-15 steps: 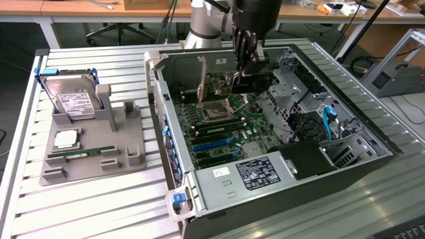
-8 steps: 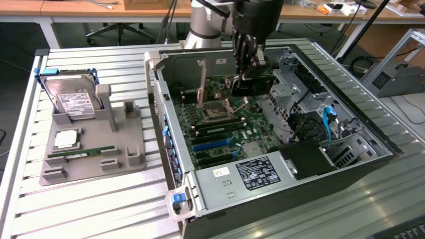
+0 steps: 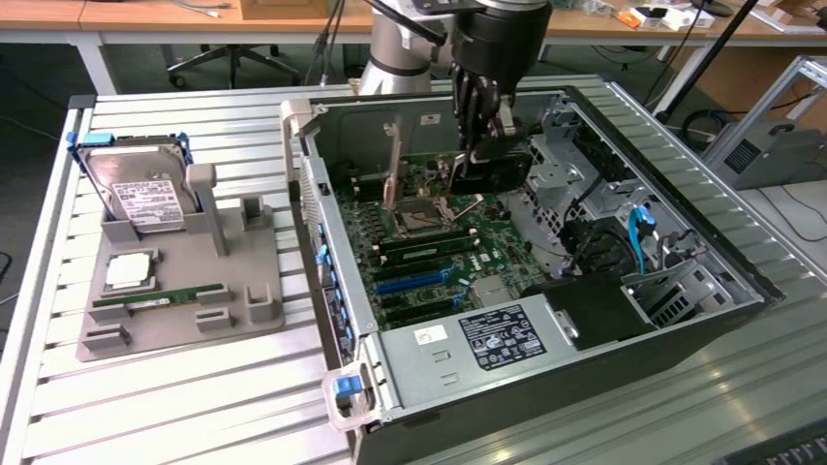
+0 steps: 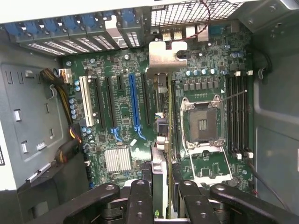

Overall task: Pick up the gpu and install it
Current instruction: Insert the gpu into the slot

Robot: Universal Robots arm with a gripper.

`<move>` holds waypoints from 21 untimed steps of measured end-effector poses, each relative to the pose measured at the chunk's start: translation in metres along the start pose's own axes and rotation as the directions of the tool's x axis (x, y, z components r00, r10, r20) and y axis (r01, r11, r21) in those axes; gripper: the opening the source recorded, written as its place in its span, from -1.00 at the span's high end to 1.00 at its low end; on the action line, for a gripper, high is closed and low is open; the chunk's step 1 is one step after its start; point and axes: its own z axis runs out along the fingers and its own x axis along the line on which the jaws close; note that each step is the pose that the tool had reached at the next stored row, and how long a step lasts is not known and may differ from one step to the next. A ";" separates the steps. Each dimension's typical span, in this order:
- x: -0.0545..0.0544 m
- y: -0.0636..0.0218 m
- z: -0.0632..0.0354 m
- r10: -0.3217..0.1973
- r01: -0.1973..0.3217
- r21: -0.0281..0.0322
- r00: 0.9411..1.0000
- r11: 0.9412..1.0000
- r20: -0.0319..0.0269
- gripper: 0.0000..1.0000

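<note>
So in the exterior view the gripper [image 3: 481, 145] hangs inside the open computer case [image 3: 723, 262], clamped on the gpu [image 3: 489, 174], which sits edge-down just above the motherboard [image 3: 440, 252]. The hard drive [image 3: 142, 199] is outside the case on a grey holder [image 3: 194, 291].

Wrist view: fingers [image 4: 140, 196] pinch the gpu [image 4: 161, 140] on both sides, silver bracket [image 4: 163, 58] toward the case's rear slots, just beside the CPU socket [image 4: 203, 123].

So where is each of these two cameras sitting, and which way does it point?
Exterior view: off the arm, raised, looking down across the slatted table at the open computer case; the arm and gripper reach into it.
Wrist view: on the arm's wrist, looking straight into the case at the motherboard; gripper fingers clamp the gpu, seen edge-on.
Shared: motherboard, its empty processor socket, gripper.
</note>
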 end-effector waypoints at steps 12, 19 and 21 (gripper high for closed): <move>0.003 0.0001 0.0043 0.000 0.000 0.000 1.000 1.000 0.000 0.47; 0.004 0.0002 0.0070 0.000 0.000 0.000 1.000 1.000 0.000 0.47; 0.004 0.0002 0.0076 0.000 0.000 0.000 1.000 1.000 0.000 0.47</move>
